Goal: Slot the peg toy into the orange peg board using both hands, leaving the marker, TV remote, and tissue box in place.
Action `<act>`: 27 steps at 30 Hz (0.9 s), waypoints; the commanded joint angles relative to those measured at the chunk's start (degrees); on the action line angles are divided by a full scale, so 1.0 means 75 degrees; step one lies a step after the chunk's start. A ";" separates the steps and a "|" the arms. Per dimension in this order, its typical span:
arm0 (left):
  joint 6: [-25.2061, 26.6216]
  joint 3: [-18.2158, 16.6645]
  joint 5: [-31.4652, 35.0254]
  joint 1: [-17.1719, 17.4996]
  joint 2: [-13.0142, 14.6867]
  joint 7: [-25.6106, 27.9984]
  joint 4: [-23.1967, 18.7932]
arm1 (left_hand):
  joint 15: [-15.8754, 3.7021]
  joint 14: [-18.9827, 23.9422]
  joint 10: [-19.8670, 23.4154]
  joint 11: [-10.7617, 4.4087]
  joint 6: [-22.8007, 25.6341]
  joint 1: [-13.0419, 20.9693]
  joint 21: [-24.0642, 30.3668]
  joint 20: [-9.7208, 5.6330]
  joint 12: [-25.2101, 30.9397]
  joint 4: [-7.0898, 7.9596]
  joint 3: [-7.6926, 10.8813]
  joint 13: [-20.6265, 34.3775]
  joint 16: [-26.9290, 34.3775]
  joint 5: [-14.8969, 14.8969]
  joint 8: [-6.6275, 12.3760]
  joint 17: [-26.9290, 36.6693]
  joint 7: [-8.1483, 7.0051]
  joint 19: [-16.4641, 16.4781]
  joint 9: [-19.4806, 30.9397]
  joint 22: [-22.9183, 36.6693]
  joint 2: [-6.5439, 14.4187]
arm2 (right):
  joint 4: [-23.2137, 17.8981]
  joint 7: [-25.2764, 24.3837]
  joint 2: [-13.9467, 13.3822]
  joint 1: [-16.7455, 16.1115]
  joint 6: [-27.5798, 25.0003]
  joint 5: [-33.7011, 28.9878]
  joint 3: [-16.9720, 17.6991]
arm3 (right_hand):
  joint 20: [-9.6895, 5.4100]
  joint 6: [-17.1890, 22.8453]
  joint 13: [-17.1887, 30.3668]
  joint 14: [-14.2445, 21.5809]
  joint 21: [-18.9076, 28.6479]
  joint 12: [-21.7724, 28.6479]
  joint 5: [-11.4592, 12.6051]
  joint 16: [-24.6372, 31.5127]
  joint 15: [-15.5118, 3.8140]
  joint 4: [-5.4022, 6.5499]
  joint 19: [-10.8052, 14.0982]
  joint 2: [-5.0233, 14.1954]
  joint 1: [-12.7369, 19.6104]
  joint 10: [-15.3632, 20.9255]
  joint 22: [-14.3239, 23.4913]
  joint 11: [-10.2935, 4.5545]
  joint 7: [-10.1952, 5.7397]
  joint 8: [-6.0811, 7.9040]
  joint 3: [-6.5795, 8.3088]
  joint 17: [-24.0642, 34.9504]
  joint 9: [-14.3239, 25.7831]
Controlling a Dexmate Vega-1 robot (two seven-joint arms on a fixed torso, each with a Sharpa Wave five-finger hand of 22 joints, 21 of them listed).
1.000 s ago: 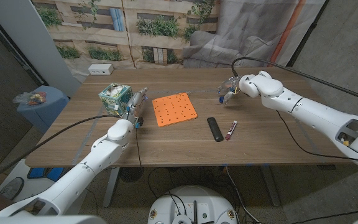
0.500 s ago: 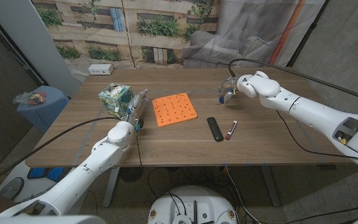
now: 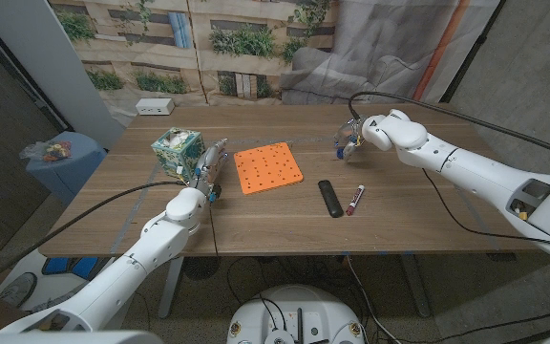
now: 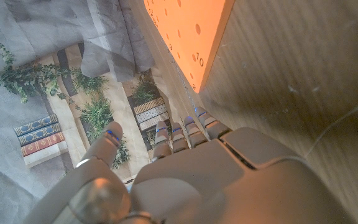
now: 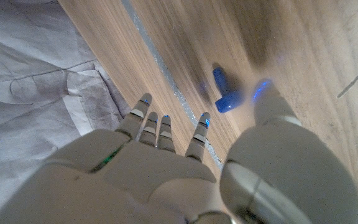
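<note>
I'm hovering my right hand (image 3: 353, 139) over the far right of the wooden table (image 3: 256, 225), fingers spread and holding nothing. From my right wrist camera, the small blue plastic peg toy (image 5: 223, 93) is lying on the wood just off my fingertips (image 5: 151, 118), not touching them, so I'm judging this as the reach for it.

My left hand (image 3: 208, 167) is waiting at nine o'clock of the square orange peg board (image 3: 267, 167), just beside its edge, fingers apart and gripping nothing. I'm guessing it sits there to steady the board once the peg comes over.

The peg is lying well apart from the board, off at about two o'clock. The black TV remote (image 3: 329, 198) and the red-and-white marker (image 3: 355, 199) are lying near each other at the board's four o'clock, and the patterned green tissue box (image 3: 177, 150) is standing at its nine o'clock, beyond my left hand. I'm wanting to keep clear of all three.
</note>
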 commanded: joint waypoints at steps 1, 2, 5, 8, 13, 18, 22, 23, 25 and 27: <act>0.0048 0.0020 -0.0011 -0.0007 -0.0013 0.0011 0.0002 | -0.0039 0.0063 0.0019 0.0032 0.0056 0.0090 0.0022 -0.0579 -0.0005 0.0004 0.0029 0.0042 0.0003 0.0008 0.0024 0.0033 0.0039 0.0060 0.0021 0.0044 0.0469 | 0.0250 -0.0092 0.0108 0.0101 0.0082 0.0117 -0.0077 | -0.0011 0.0212 0.0037 0.0018 0.0038 -0.0005 -0.0010 0.0020 -0.0050 0.0035 0.0116 0.0026 0.0040 -0.0016 0.0030 -0.0003 0.0007 0.0117 0.0064 0.0041 0.0034; 0.0057 0.0022 -0.0008 -0.0009 -0.0019 0.0025 0.0001 | -0.0043 0.0064 0.0021 0.0027 0.0055 0.0093 0.0022 -0.0574 -0.0004 0.0002 0.0030 0.0042 0.0003 0.0008 0.0024 0.0032 0.0036 0.0060 0.0021 0.0044 0.0471 | 0.0257 -0.0128 0.0108 0.0105 0.0074 0.0087 -0.0096 | -0.0010 0.0232 0.0038 0.0023 0.0039 -0.0006 -0.0010 0.0022 -0.0047 0.0034 0.0122 0.0029 0.0048 -0.0017 0.0030 -0.0003 0.0006 0.0128 0.0067 0.0042 0.0038; 0.0033 0.0031 -0.0015 -0.0020 -0.0024 -0.0012 0.0027 | -0.0041 0.0063 0.0019 0.0038 0.0056 0.0095 0.0021 -0.0573 -0.0005 0.0003 0.0027 0.0042 0.0003 0.0007 0.0024 0.0032 0.0036 0.0060 0.0021 0.0044 0.0472 | 0.0287 -0.0217 0.0103 0.0118 0.0120 0.0112 -0.0110 | -0.0035 0.0394 0.0045 0.0073 0.0049 0.0006 -0.0020 0.0040 -0.0083 0.0028 0.0186 0.0048 0.0109 0.0014 0.0030 -0.0012 0.0002 0.0221 0.0081 0.0046 0.0065; 0.0064 0.0033 -0.0018 -0.0025 -0.0027 0.0007 0.0019 | -0.0040 0.0062 0.0020 0.0030 0.0056 0.0097 0.0021 -0.0574 -0.0005 0.0005 0.0026 0.0042 0.0003 0.0007 0.0023 0.0033 0.0033 0.0062 0.0021 0.0044 0.0474 | 0.0373 -0.0215 0.0127 0.0175 0.0185 0.0140 -0.0143 | -0.0059 0.0520 0.0053 0.0116 0.0049 0.0029 -0.0034 0.0056 -0.0100 0.0022 0.0226 0.0055 0.0166 0.0076 0.0030 -0.0070 -0.0006 0.0298 0.0088 0.0050 0.0090; 0.0028 0.0037 -0.0021 -0.0030 -0.0029 -0.0023 0.0040 | -0.0038 0.0064 0.0024 0.0032 0.0058 0.0096 0.0021 -0.0570 -0.0003 0.0009 0.0027 0.0042 0.0004 0.0007 0.0023 0.0033 0.0029 0.0061 0.0021 0.0044 0.0473 | 0.0519 -0.0349 0.0164 0.0216 0.0202 0.0185 -0.0167 | -0.0062 0.0616 0.0058 0.0132 0.0045 0.0036 -0.0044 0.0062 -0.0112 0.0020 0.0245 0.0078 0.0220 0.0096 0.0030 -0.0074 -0.0007 0.0357 0.0103 0.0055 0.0110; 0.0082 0.0047 -0.0024 -0.0058 -0.0027 -0.0021 0.0041 | -0.0040 0.0064 0.0028 0.0035 0.0059 0.0097 0.0020 -0.0570 -0.0002 0.0009 0.0028 0.0042 0.0003 0.0007 0.0023 0.0032 0.0031 0.0061 0.0022 0.0044 0.0469 | 0.0602 -0.0517 0.0175 0.0241 0.0221 0.0205 -0.0195 | -0.0098 0.0870 0.0071 0.0180 0.0050 0.0060 -0.0068 0.0087 -0.0146 0.0041 0.0323 0.0146 0.0294 0.0169 0.0031 -0.0166 -0.0004 0.0511 0.0122 0.0076 0.0163; 0.0068 0.0060 -0.0026 -0.0093 -0.0047 -0.0044 0.0083 | -0.0045 0.0067 0.0021 0.0028 0.0057 0.0095 0.0023 -0.0569 -0.0005 0.0015 0.0029 0.0042 0.0005 0.0007 0.0022 0.0034 0.0030 0.0067 0.0022 0.0044 0.0468 | 0.0648 -0.0570 0.0173 0.0263 0.0255 0.0241 -0.0220 | -0.0128 0.1093 0.0080 0.0251 0.0051 0.0081 -0.0087 0.0118 -0.0245 0.0047 0.0384 0.0165 0.0342 0.0237 0.0031 -0.0212 -0.0004 0.0648 0.0120 0.0090 0.0212; 0.0092 0.0057 -0.0033 -0.0093 -0.0048 -0.0032 0.0072 | -0.0041 0.0072 0.0021 0.0033 0.0056 0.0095 0.0023 -0.0569 -0.0005 0.0014 0.0029 0.0042 0.0006 0.0007 0.0022 0.0033 0.0029 0.0067 0.0022 0.0044 0.0466 | 0.0656 -0.0599 0.0169 0.0262 0.0268 0.0261 -0.0219 | -0.0133 0.1146 0.0082 0.0252 0.0051 0.0085 -0.0090 0.0119 -0.0249 0.0047 0.0397 0.0171 0.0354 0.0250 0.0031 -0.0221 -0.0002 0.0679 0.0120 0.0092 0.0223; 0.0133 0.0063 -0.0034 -0.0107 -0.0047 -0.0021 0.0068 | -0.0043 0.0066 0.0018 0.0038 0.0054 0.0096 0.0023 -0.0559 -0.0007 0.0016 0.0031 0.0042 0.0004 0.0007 0.0021 0.0033 0.0030 0.0068 0.0022 0.0044 0.0468 | 0.0653 -0.0631 0.0157 0.0260 0.0272 0.0262 -0.0229 | -0.0148 0.1259 0.0086 0.0294 0.0052 0.0097 -0.0095 0.0137 -0.0289 0.0048 0.0424 0.0188 0.0381 0.0288 0.0031 -0.0244 -0.0002 0.0747 0.0123 0.0099 0.0247; 0.0098 0.0066 -0.0037 -0.0118 -0.0054 -0.0048 0.0097 | -0.0047 0.0065 0.0018 0.0038 0.0054 0.0095 0.0024 -0.0558 -0.0007 0.0018 0.0030 0.0042 0.0004 0.0007 0.0020 0.0034 0.0032 0.0070 0.0022 0.0044 0.0467 | 0.0654 -0.0661 0.0152 0.0251 0.0276 0.0287 -0.0228 | -0.0183 0.1423 0.0090 0.0320 0.0058 0.0108 -0.0102 0.0147 -0.0315 0.0046 0.0478 0.0192 0.0416 0.0330 0.0032 -0.0267 -0.0003 0.0847 0.0119 0.0106 0.0284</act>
